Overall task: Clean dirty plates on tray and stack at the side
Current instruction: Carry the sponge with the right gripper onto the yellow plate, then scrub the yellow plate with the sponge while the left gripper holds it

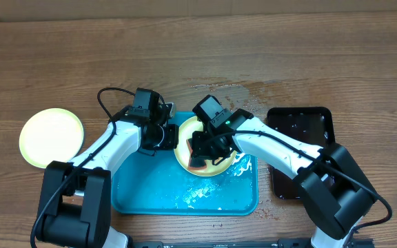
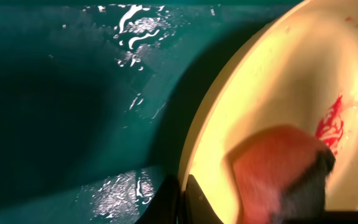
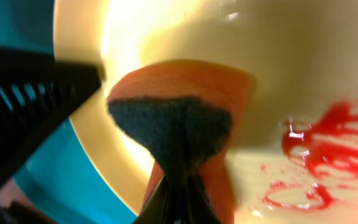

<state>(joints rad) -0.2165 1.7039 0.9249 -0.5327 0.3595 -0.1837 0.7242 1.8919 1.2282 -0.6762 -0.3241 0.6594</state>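
A pale yellow dirty plate with red sauce smears rests tilted on the turquoise tray. My left gripper is shut on the plate's left rim, one finger on each side. My right gripper is shut on an orange sponge with a dark scouring side and presses it on the plate's inner face; the sponge also shows in the left wrist view. A clean pale yellow plate lies on the table at the left. The third plate is out of view.
A black rectangular tray holding water sits to the right of the turquoise tray. Water is spilled on the wooden table behind the trays. Foam and water lie on the turquoise tray's floor.
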